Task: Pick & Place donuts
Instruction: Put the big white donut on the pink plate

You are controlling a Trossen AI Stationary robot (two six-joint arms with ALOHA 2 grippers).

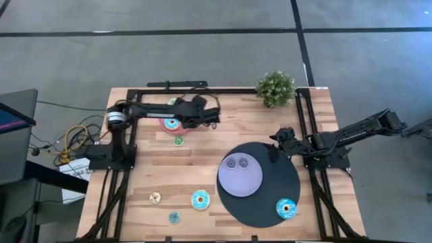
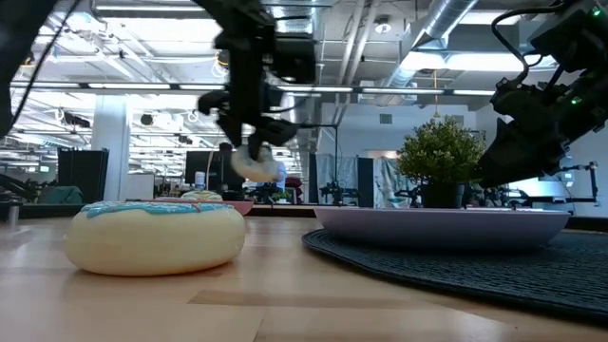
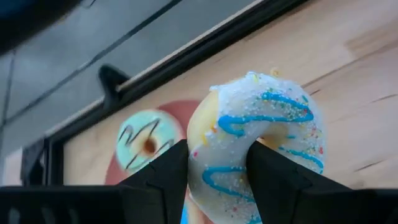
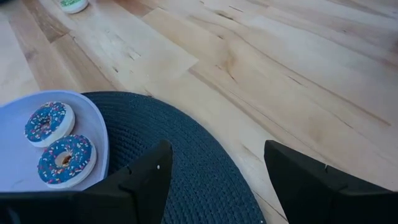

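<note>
- The left end effector (image 3: 217,177) is clamped on a cream donut with blue drizzle (image 3: 258,140); one finger passes through the donut's hole and the other presses its outer edge, as the left wrist view shows.
- In the high view the left end effector (image 1: 210,117) sits in the upper middle of the frame, over the wooden counter (image 1: 223,145), just right of a pink plate (image 1: 177,125).
- In the low view this held donut (image 2: 253,163) hangs above the counter, under the dark arm in the upper left centre.
- A teal donut with dark stripes (image 3: 146,143) lies on the pink plate (image 3: 180,112); in the high view it is partly hidden behind the arm.
- The right end effector (image 4: 214,180) has its fingers apart and holds nothing; it is over the edge of a dark round mat (image 4: 180,155).
- In the high view the right end effector (image 1: 278,143) is right of centre, at the mat's upper right rim (image 1: 287,172).
- A lavender plate (image 1: 244,183) rests on the mat and carries two blue sprinkled donuts (image 4: 59,146) side by side.
- Another teal donut (image 1: 286,208) lies on the mat at lower right.
- On bare counter: a green donut (image 1: 179,140) below the pink plate, and along the lower left a cream donut (image 1: 155,198), a large teal donut (image 1: 200,200) and a small teal donut (image 1: 175,217).
- A potted plant (image 1: 275,88) stands at the counter's upper edge.
</note>
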